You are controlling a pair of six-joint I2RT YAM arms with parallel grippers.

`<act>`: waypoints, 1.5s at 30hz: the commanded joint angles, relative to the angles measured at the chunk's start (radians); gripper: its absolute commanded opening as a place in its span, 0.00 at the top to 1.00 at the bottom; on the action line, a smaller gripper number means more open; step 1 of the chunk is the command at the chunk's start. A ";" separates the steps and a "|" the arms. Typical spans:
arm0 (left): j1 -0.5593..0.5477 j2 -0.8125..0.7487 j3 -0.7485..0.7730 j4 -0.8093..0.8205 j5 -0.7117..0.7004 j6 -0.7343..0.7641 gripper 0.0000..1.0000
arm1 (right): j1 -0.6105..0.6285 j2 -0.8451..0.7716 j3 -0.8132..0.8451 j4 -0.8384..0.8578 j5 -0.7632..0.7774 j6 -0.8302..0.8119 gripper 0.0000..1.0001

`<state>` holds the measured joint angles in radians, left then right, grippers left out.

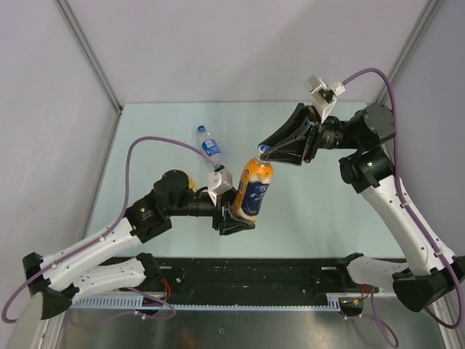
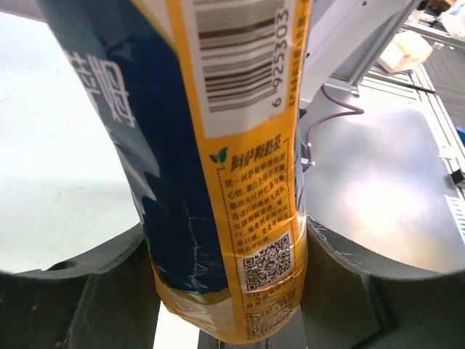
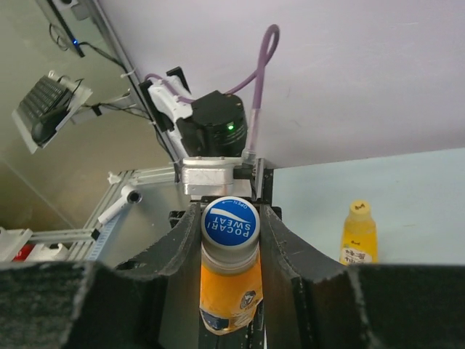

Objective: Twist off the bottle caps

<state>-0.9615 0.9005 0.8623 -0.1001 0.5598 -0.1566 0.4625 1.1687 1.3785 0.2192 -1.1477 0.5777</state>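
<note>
An orange bottle (image 1: 254, 187) with a dark blue label is held tilted above the table. My left gripper (image 1: 242, 215) is shut on its lower body, the label filling the left wrist view (image 2: 218, 182). A blue cap (image 3: 230, 222) printed with white letters tops this bottle. My right gripper (image 3: 230, 227) is shut on that cap, one finger on each side, and in the top view it (image 1: 267, 153) meets the bottle's neck from the right. A clear bottle (image 1: 209, 144) with a blue label lies on the table behind. A yellow bottle (image 3: 358, 234) with a yellow cap (image 3: 359, 208) stands on the table.
The pale green table (image 1: 327, 211) is walled by grey panels left, back and right. A black rail and slotted metal strip (image 1: 240, 270) run along the near edge between the arm bases. The left arm's purple cable (image 1: 145, 142) loops over the table's left side.
</note>
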 commanded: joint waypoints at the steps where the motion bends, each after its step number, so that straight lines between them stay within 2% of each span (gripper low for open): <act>1: 0.014 -0.028 -0.012 0.091 0.210 0.019 1.00 | -0.018 -0.012 0.022 0.105 -0.045 -0.005 1.00; 10: 0.021 -0.023 -0.016 0.133 0.287 0.005 1.00 | -0.043 -0.023 0.022 0.253 -0.070 0.080 1.00; 19: 0.021 -0.015 -0.012 0.236 0.510 -0.085 1.00 | -0.049 -0.024 0.018 0.429 -0.150 0.172 1.00; 24: 0.023 -0.015 -0.011 0.245 0.519 -0.101 1.00 | -0.054 -0.032 0.018 0.427 -0.120 0.163 1.00; 28: 0.023 -0.019 -0.022 0.246 0.476 -0.098 1.00 | -0.077 -0.040 0.017 0.337 -0.039 0.111 1.00; 33: 0.023 -0.025 -0.028 0.217 0.372 -0.072 1.00 | -0.115 -0.054 0.017 0.127 0.120 -0.009 1.00; 41: 0.023 -0.072 -0.039 0.154 0.067 -0.024 1.00 | -0.140 -0.035 -0.001 -0.260 0.489 -0.209 1.00; 45: 0.023 -0.098 -0.050 0.143 -0.099 -0.020 1.00 | -0.142 -0.016 -0.094 -0.323 0.632 -0.254 1.00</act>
<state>-0.9367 0.8368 0.8234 0.0479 0.6773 -0.2062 0.3260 1.1351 1.3548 0.0422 -0.7277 0.4171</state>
